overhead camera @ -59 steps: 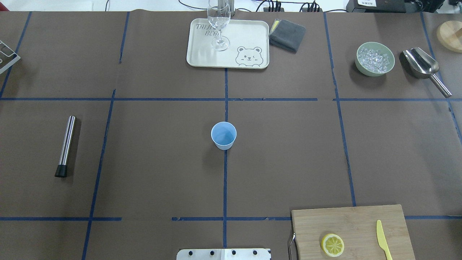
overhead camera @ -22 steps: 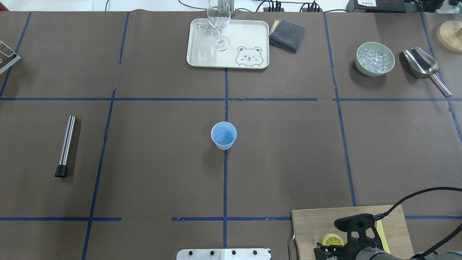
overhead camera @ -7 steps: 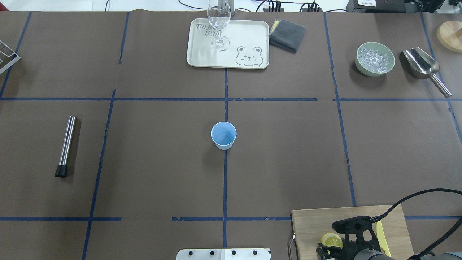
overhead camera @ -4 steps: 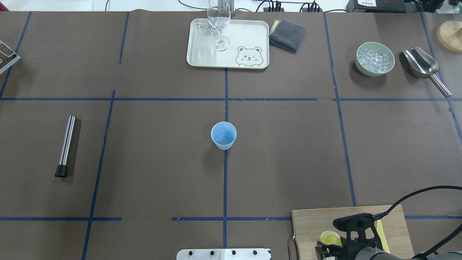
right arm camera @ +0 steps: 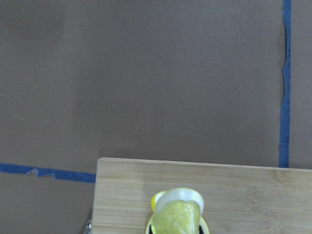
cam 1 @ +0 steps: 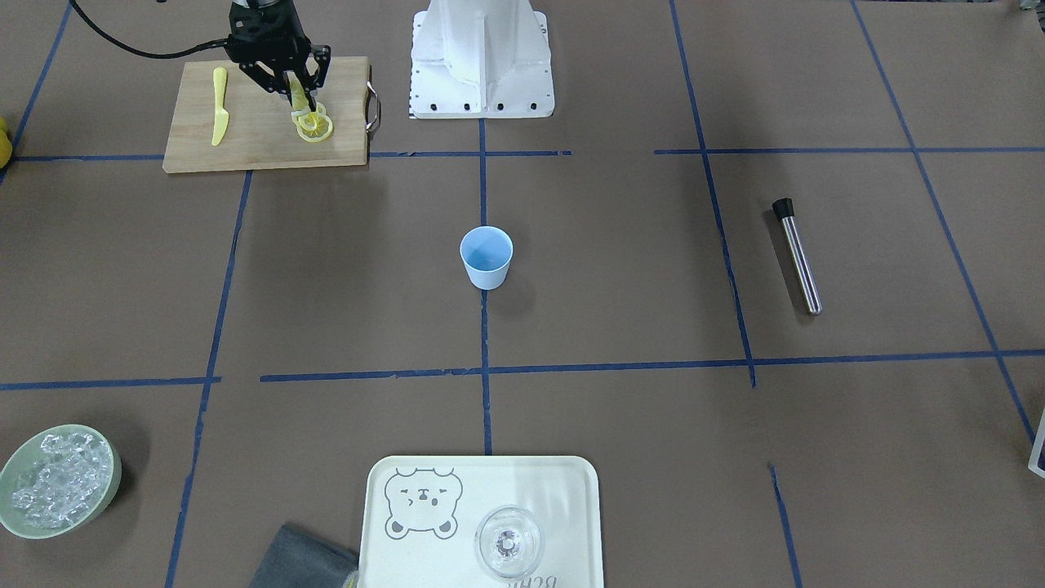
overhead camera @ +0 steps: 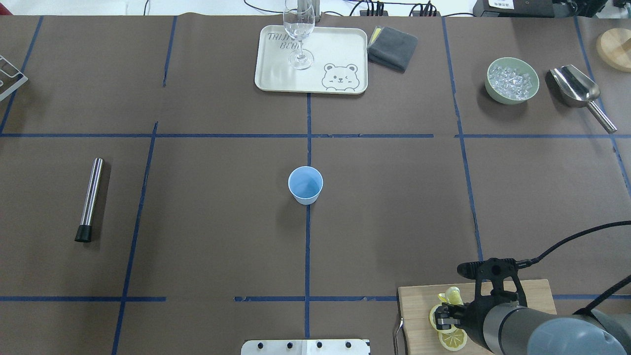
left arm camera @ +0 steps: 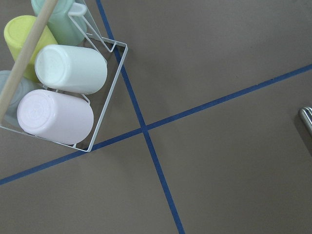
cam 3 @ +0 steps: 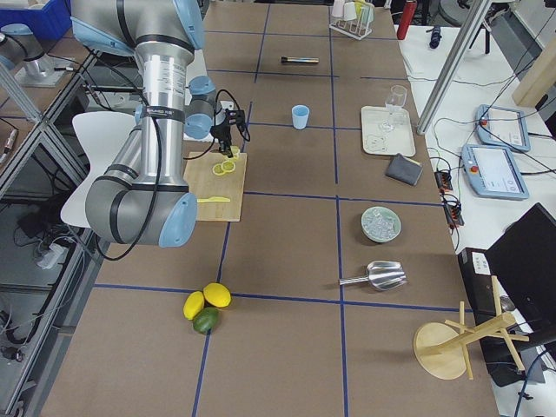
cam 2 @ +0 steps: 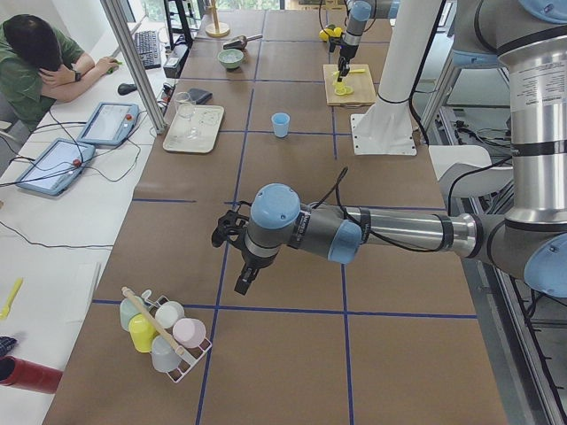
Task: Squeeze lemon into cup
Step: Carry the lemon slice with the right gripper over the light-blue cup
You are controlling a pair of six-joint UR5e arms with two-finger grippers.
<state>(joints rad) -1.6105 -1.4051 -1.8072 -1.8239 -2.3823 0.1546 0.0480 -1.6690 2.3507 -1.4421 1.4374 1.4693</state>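
Note:
My right gripper (overhead camera: 447,311) hangs over the near right wooden cutting board (overhead camera: 416,308), shut on a thin yellow lemon slice (overhead camera: 452,296) lifted off the wood. From the front the slice (cam 1: 300,100) stands on edge between the black fingers (cam 1: 287,80). The right wrist view has it bent and close up (right arm camera: 176,214). More slices (cam 1: 314,127) lie on the board below. The light-blue cup (overhead camera: 305,185) stands upright at the table's centre, well apart from the gripper. The left gripper (cam 2: 241,282) shows only in the exterior left view, open and empty.
A yellow knife (cam 1: 219,114) lies on the board. At the far edge are a tray (overhead camera: 345,44) with a clear glass (overhead camera: 298,34), a grey cloth (overhead camera: 393,47), a green bowl of ice (overhead camera: 512,80) and a metal scoop (overhead camera: 577,88). A steel rod (overhead camera: 90,199) lies left. A mug rack (left arm camera: 63,83) sits under the left wrist.
The right gripper has come down over the board and closed on one lemon slice. Other slices now lie spread on the board where the lemon sat.

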